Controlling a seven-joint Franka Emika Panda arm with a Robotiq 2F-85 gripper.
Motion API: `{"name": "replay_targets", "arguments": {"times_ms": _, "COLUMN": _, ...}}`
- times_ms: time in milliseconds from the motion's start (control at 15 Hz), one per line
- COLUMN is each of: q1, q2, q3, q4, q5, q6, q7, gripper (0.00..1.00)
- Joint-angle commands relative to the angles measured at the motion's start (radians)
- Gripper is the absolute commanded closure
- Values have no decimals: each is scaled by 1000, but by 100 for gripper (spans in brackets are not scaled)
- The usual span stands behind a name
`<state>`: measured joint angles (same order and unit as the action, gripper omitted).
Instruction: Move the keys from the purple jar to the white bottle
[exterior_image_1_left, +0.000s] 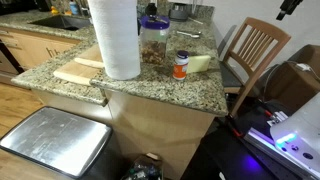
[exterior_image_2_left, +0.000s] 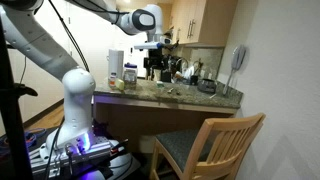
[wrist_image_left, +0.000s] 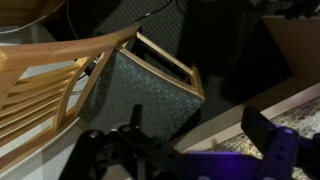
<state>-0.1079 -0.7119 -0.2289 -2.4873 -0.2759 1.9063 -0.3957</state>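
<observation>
The purple jar (exterior_image_1_left: 153, 48) stands on the granite counter (exterior_image_1_left: 160, 88) next to a tall paper-towel roll (exterior_image_1_left: 115, 40). The white bottle (exterior_image_1_left: 181, 66), with an orange-red label, stands just to the jar's right. My gripper (exterior_image_1_left: 151, 9) hangs above a chair's seat, and it also shows in an exterior view (exterior_image_2_left: 152, 47). In the wrist view the gripper (wrist_image_left: 197, 125) is open, its fingers wide apart over the chair's seat. I cannot make out the keys in any view.
A wooden chair (exterior_image_1_left: 256, 50) stands at the counter's end and shows in the wrist view (wrist_image_left: 40, 90). A pale cutting board (exterior_image_1_left: 80, 70) lies beside the roll. A metal bin (exterior_image_1_left: 55, 140) sits below the counter. Kitchen clutter (exterior_image_2_left: 185, 72) lines the back wall.
</observation>
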Motion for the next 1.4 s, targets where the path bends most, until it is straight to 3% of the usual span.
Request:
{"name": "replay_targets", "arguments": {"times_ms": 0, "q1": 3, "q2": 0, "q3": -1, "q4": 3, "q5": -1, "q6": -3, "q7": 1, "gripper": 0}}
{"name": "replay_targets", "arguments": {"times_ms": 267, "q1": 108, "q2": -77, "q3": 72, "q4": -42, "q5": 80, "q6": -1, "q7": -9, "gripper": 0}}
{"name": "replay_targets", "arguments": {"times_ms": 667, "q1": 287, "q2": -150, "q3": 173, "q4": 19, "q5": 275, "q6": 9, "q7": 32, "gripper": 0}}
{"name": "replay_targets", "arguments": {"times_ms": 733, "q1": 260, "q2": -124, "q3": 173, "q4": 5, "q5": 244, "q6": 11, "q7": 51, "gripper": 0}}
{"name": "replay_targets", "arguments": {"times_ms": 933, "q1": 289, "q2": -156, "q3": 182, "q4": 16, "q5": 260, "q6": 10, "q7": 50, "gripper": 0}}
{"name": "replay_targets", "arguments": {"times_ms": 1067, "q1": 273, "q2": -91, "q3": 210, "q4": -13, "q5": 246, "q6": 57, "q7": 101, "gripper": 0}}
{"name": "replay_targets", "arguments": {"times_ms": 1333, "q1": 364, "q2": 24, "q3": 259, "q4": -36, "q5": 397, "q6": 148, "q7": 145, "gripper": 0}}
